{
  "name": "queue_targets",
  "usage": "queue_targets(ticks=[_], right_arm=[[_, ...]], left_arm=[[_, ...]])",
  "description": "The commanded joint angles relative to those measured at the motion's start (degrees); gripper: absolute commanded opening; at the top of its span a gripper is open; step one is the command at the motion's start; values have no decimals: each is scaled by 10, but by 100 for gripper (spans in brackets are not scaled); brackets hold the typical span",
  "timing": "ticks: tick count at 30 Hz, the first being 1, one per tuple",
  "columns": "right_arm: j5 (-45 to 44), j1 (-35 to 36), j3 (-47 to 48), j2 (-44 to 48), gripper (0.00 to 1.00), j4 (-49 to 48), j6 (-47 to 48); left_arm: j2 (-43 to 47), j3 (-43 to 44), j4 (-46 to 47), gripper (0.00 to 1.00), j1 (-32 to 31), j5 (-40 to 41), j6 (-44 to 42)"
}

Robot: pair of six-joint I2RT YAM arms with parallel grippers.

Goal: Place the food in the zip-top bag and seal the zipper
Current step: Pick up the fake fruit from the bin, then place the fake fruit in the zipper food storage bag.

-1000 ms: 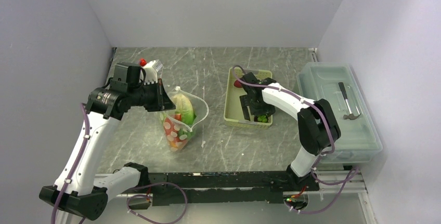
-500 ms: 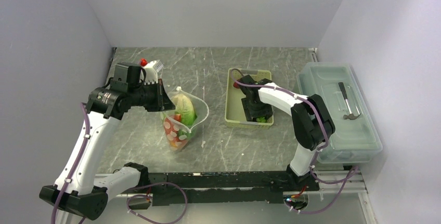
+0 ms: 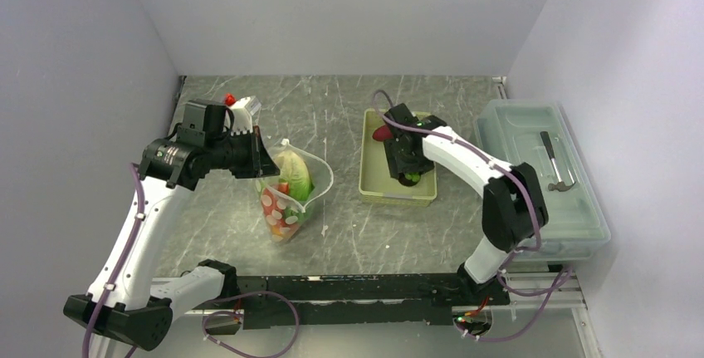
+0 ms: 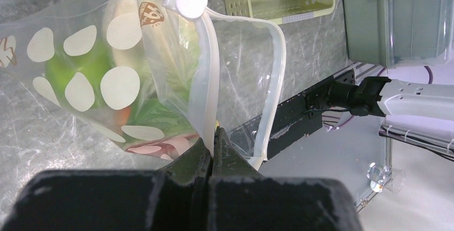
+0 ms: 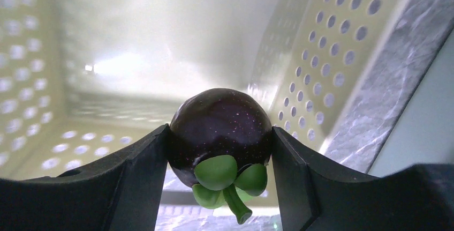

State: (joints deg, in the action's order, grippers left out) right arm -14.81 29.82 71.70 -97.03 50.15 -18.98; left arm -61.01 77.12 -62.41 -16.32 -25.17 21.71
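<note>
The right gripper [image 5: 219, 137] pinches a dark purple toy mangosteen [image 5: 219, 116] between its jaws, with the yellow-green basket [image 5: 321, 54] just beyond them, while the left gripper [image 4: 213, 144] has its jaws pressed together on the zip-top bag [image 4: 120, 86] rim, the zipper [image 4: 274, 75] gaping open ahead and toy food [image 4: 75, 66] inside
</note>
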Motion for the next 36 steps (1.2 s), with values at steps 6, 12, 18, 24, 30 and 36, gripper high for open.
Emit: queue_targets(ticks=[6, 12, 18, 24, 30, 36], right_arm=[[72, 22, 88, 136, 31, -16, 5], [124, 67, 144, 167, 30, -24, 8], [158, 125, 181, 178, 30, -54, 13], [216, 160, 195, 183, 30, -122, 0], [242, 188, 196, 178, 30, -186, -17], [277, 212, 193, 159, 30, -229, -40]], left_arm=[[-7, 14, 18, 0, 2, -12, 2], [-13, 9, 28, 0, 2, -27, 13], [-17, 6, 30, 0, 2, -35, 18], [-17, 6, 31, 0, 2, -42, 23], [-19, 9, 33, 0, 2, -52, 29], [-21, 9, 35, 0, 2, -60, 35]])
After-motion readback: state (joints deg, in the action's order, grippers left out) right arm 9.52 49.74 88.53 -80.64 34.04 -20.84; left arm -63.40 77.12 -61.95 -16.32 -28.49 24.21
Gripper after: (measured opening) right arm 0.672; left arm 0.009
